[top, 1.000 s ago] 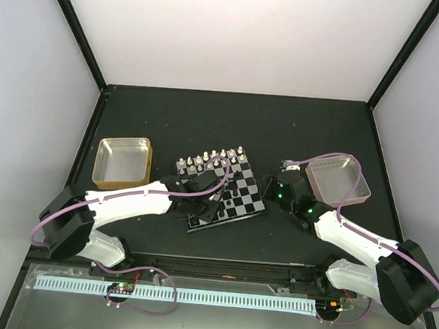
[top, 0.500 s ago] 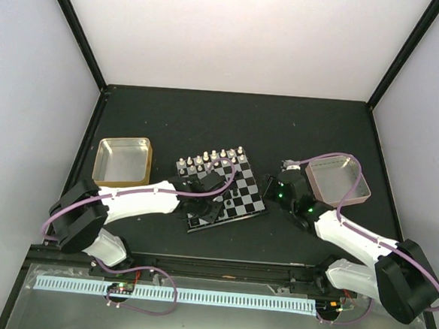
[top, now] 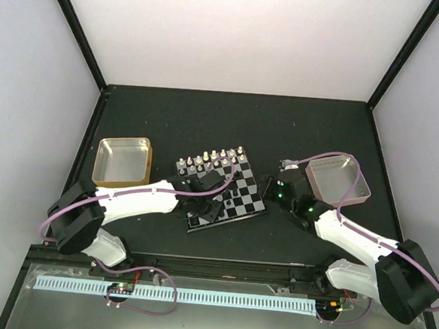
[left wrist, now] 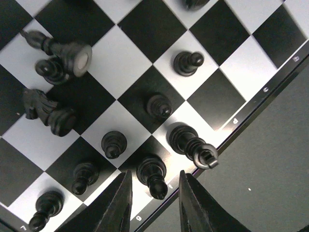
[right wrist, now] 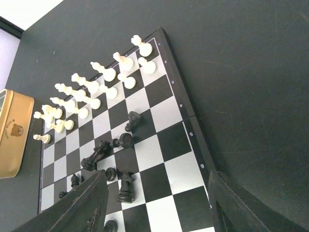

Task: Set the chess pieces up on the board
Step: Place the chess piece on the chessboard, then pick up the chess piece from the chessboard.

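From above, the left arm stretches low from the lower left, elbow bent. The left end effector is over the near left corner of the board, which sits turned on the worktop at mid frame. The right arm reaches in from the lower right and ends just beside the board's right rim. The left arm covers that corner, so the pieces there are hard to make out. The white pieces line the far edge, running lower left to upper right. In the left wrist view the fingers point down, slightly parted around an upright black piece at the rim, with a gap on each side and no grip. At upper left a toppled piece lies with its base toward the right and its top toward the upper left. In the right wrist view the right end effector is spread wide and holds nothing; the white rows climb toward the upper right.
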Controlling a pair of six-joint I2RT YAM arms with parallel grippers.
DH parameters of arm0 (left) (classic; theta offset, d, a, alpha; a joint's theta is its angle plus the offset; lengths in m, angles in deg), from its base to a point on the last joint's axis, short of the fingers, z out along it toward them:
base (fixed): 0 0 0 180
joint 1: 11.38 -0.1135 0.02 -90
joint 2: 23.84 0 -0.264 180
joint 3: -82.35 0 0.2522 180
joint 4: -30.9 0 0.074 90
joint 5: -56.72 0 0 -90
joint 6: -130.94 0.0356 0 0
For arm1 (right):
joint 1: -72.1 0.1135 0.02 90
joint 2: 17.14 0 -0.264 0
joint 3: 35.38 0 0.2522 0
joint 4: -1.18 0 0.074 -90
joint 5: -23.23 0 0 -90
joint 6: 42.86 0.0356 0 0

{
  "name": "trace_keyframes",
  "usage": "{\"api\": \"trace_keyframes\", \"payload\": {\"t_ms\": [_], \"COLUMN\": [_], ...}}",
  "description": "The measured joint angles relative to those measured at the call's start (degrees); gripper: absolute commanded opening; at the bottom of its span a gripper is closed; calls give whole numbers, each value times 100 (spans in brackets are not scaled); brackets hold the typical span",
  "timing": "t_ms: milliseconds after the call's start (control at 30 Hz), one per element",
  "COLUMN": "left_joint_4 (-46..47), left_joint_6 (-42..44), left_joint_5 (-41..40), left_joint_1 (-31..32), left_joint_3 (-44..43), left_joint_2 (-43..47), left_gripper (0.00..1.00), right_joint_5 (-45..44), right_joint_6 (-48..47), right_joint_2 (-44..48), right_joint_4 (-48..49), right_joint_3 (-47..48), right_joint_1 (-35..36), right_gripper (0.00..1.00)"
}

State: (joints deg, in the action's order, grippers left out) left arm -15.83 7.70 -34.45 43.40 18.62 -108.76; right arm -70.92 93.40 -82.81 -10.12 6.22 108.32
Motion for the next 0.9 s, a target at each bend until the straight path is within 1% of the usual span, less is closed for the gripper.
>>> {"api": "trace_keyframes", "payload": {"t_ms": [67, 133, 267, 367, 467, 500, 667, 800, 900], "left_joint_4": [-63, -133, -173, -153, 39, 59, 387, 439, 461], "left_joint_6": [-4, 0, 9, 15, 11, 9, -70, -173, -212], "left_joint_5": [-52, -146, -450, -739, -1073, -1128, -1438, -1495, -1473], "left_joint_1": [0, 0, -20, -109, -361, -398, -909, -1401, -1641], "left_joint_3": [-63, -133, -199, -197, -79, -42, 833, 1403, 1600], "left_joint_2": [72, 201, 758, 1412, 2151, 2260, 3379, 4258, 4612], "left_gripper": [31, 36, 42, 43, 46, 47, 54, 55, 55], "right_joint_5": [66, 160, 413, 675, 892, 940, 1064, 1058, 1073], "right_joint_6": [-90, -219, -566, -833, -1104, -1198, -1635, -1878, -1937], "right_joint_2": [2, 4, -81, -376, -955, -1187, -2155, -2787, -3189], "right_joint_4": [-44, -155, -345, -446, -619, -730, -1211, -1591, -1808], "right_joint_3": [48, 170, 575, 973, 1475, 1685, 2592, 3180, 3467], "right_joint_1": [0, 0, 0, 11, 144, 247, 894, 1366, 1556], "right_gripper": [57, 55, 51, 49, 47, 47, 47, 45, 45]}}
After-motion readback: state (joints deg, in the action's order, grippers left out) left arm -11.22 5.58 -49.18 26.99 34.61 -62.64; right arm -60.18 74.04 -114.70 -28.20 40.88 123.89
